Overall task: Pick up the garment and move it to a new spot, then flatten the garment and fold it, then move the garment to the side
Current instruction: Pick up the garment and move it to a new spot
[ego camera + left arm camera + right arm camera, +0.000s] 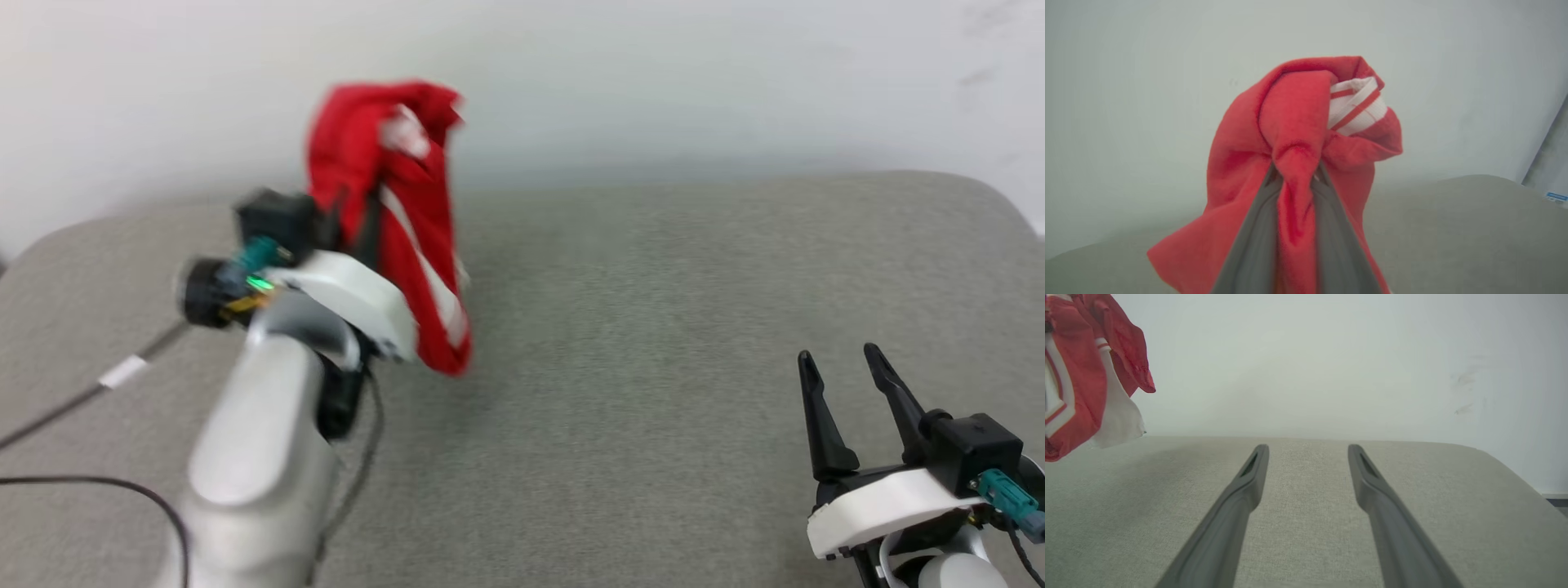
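Note:
The garment (396,212), a red shirt with white red-striped trim, hangs bunched in the air above the grey cushioned surface (637,327), at the left of the head view. My left gripper (1295,173) is shut on a fold of the garment (1290,134), and the red cloth drapes over both of its fingers. A striped white cuff (1356,105) pokes out near the top of the bunch. At the lower right of the head view my right gripper (841,363) stands open and holds nothing. The right wrist view has the garment (1077,375) hanging at its upper left, clear of my right gripper (1308,451).
A pale wall (653,82) rises straight behind the surface. Black cables (106,482) trail across the surface at the lower left by my left forearm (261,457). The surface rounds off at its far right corner (996,204).

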### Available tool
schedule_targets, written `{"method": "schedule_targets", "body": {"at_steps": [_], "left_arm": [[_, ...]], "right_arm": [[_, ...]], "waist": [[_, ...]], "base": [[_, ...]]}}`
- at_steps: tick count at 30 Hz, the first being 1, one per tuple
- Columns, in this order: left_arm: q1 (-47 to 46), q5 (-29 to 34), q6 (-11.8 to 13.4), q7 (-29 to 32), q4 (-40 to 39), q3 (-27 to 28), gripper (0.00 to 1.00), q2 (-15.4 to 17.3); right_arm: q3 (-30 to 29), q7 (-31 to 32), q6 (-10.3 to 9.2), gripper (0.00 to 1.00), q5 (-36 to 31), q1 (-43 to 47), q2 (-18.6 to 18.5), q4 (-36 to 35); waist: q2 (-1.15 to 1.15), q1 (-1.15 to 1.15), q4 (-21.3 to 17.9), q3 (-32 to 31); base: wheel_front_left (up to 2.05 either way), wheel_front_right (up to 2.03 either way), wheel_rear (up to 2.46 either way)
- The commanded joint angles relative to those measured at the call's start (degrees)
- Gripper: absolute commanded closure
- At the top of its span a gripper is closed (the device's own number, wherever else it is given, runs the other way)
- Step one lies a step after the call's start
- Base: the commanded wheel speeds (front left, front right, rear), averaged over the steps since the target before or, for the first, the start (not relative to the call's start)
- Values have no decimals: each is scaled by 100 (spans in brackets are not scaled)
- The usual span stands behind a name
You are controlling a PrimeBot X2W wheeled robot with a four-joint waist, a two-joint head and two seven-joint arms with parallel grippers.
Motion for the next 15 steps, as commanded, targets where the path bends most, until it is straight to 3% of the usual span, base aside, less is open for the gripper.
{"method": "schedule_targets", "body": {"at_steps": [1,12,13,14,15], "left_arm": [[185,-12,-48,34,-72,-95,100,-91],[1773,-422,-380,587,117,-1225,100,-571],[1840,-465,-393,631,144,-1284,95,-584],[1892,-488,-395,688,178,-1362,68,-596],[1926,-502,-403,712,191,-1427,33,-604]], "right_arm": [[-15,8,-4,0,14,85,3,-33],[1,-26,-4,0,124,96,3,-114],[-25,-41,-4,0,119,82,3,-112],[-51,-52,-4,0,121,67,3,-104],[-71,-65,-3,0,125,47,3,-87]], "waist": [[0,1,-276,-53],[0,1,-603,194],[0,1,-584,218],[0,1,-554,242],[0,1,-517,254]], "base": [[0,0,0],[0,0,0],[0,0,0],[0,0,0],[0,0,0]]}}
